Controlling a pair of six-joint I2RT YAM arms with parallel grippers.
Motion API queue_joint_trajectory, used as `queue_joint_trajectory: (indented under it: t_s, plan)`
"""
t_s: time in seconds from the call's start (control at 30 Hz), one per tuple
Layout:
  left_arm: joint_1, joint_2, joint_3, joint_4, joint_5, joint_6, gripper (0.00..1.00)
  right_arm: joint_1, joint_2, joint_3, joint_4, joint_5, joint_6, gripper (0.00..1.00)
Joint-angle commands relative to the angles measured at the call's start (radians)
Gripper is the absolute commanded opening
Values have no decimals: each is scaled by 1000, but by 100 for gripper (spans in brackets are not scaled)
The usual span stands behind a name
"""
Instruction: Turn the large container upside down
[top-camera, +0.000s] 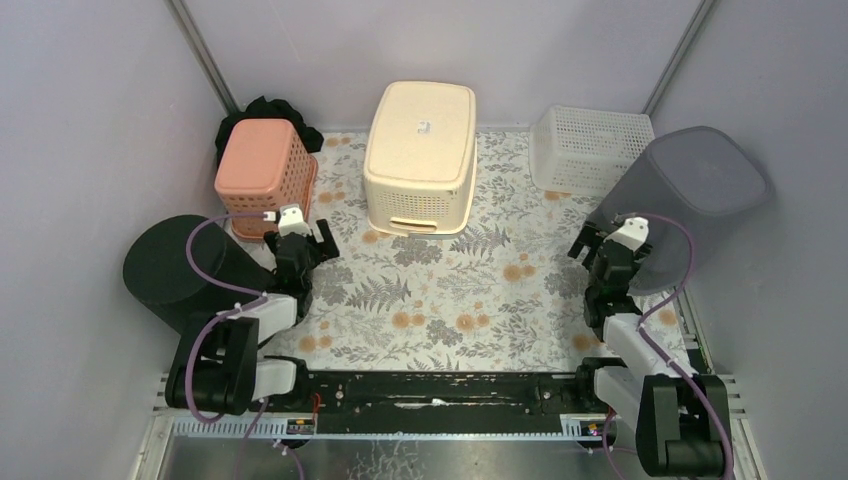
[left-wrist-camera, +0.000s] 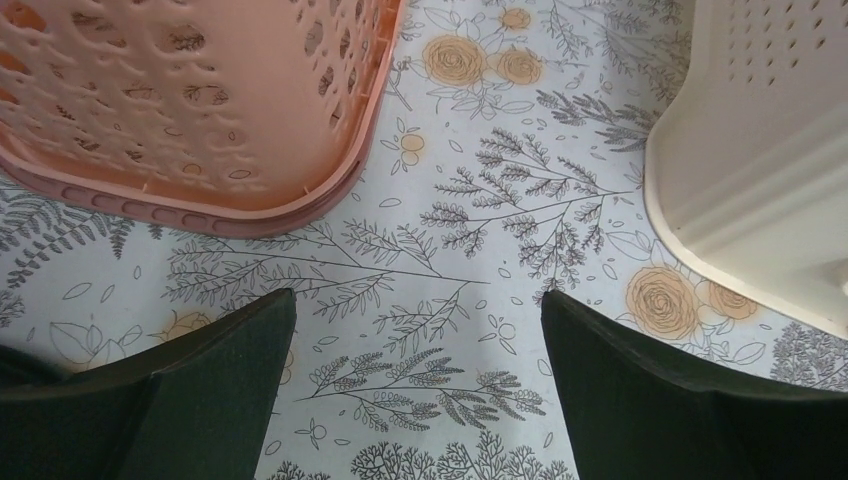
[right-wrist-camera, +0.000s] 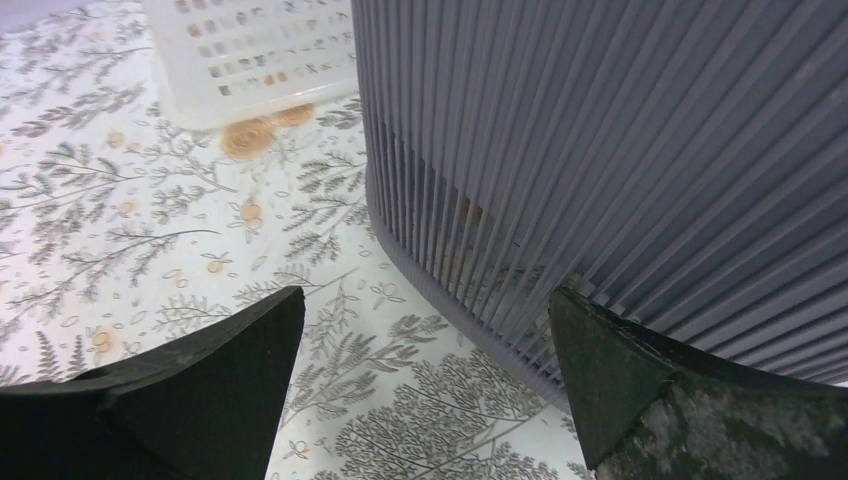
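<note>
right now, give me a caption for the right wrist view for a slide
Open right gripper facing the ribbed grey bin, white basket beyond, on the floral mat.

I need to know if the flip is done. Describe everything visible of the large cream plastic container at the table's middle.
The large cream plastic container is a rounded rectangular tub, smooth and matte, standing upside down: its closed base faces up with a small sticker, and its flared rim rests on the floral tablecloth. A handle slot cuts the near wall; small holes dot one side. Nothing else visibly touches it.
</note>
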Motion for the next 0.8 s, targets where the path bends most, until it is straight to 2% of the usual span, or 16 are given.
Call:
queue_joint_trajectory:
  t_s: [0.0,0.2,0.3,0.43,0.5,0.57,0.7,0.77]
  plan:
    - [17,71,23,179,41,43,100,-25,26,-11,167,-24,4,99]
    - [30,148,77,204,51,83,100,-25,124,-58,396,-136,3,99]
    - [47,198,59,309,71,86,100,-24,214,-75,556,-179,-26,99]
    - [52,205,54,318,95,92,100,-23,241,-68,615,-211,-37,99]
    - [52,200,25,365,106,94,100,-24,232,-61,562,-219,-43,100]
    - [53,206,-5,428,151,113,100,-24,196,-76,491,-134,-15,99]
    - [53,234,-38,508,214,140,100,-22,286,-126,621,-169,-18,99]
    - [53,235,-42,516,215,140,100,-9,346,-167,771,-177,-47,99]
